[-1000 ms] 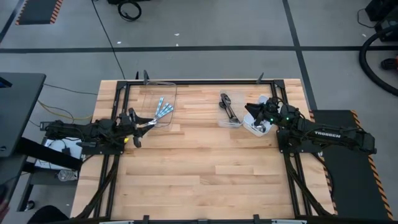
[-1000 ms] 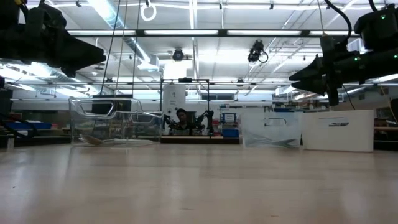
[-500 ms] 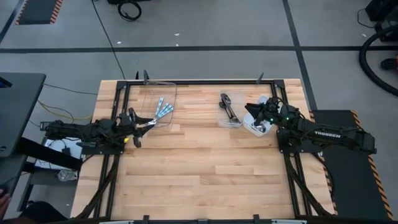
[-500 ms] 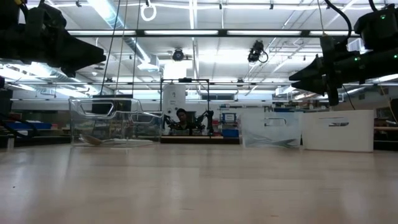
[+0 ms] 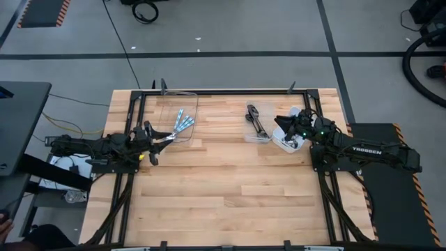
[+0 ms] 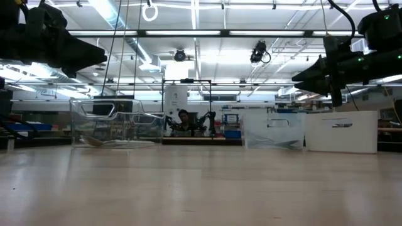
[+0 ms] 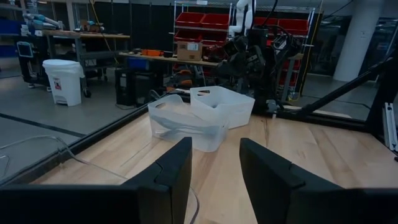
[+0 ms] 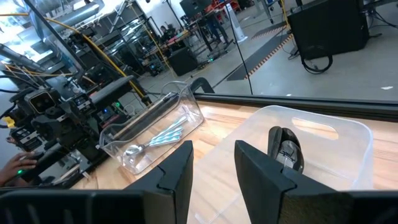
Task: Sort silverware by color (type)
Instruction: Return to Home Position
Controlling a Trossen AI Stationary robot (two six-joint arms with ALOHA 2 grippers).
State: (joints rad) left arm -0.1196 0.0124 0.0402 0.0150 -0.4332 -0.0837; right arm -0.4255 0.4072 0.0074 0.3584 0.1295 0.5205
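Several spoons with light-blue handles (image 5: 182,123) lie in a clear container (image 5: 175,104) at the table's far left; they also show in the right wrist view (image 8: 163,137). Dark spoons (image 5: 255,118) lie in a second clear container (image 5: 260,137) right of centre, seen again in the right wrist view (image 8: 285,149). My left gripper (image 5: 156,139) hovers level by the left container's near corner, open and with nothing between its fingers (image 7: 214,180). My right gripper (image 5: 283,127) hangs level over a white bin, also open with nothing in it (image 8: 213,171).
A white bin (image 5: 291,142) stands beside the dark-spoon container, under my right gripper. A black frame (image 5: 223,90) runs along the table's edges. The wooden tabletop (image 5: 223,195) stretches bare from its middle to the near edge. A person's hand (image 8: 18,163) shows behind the left arm.
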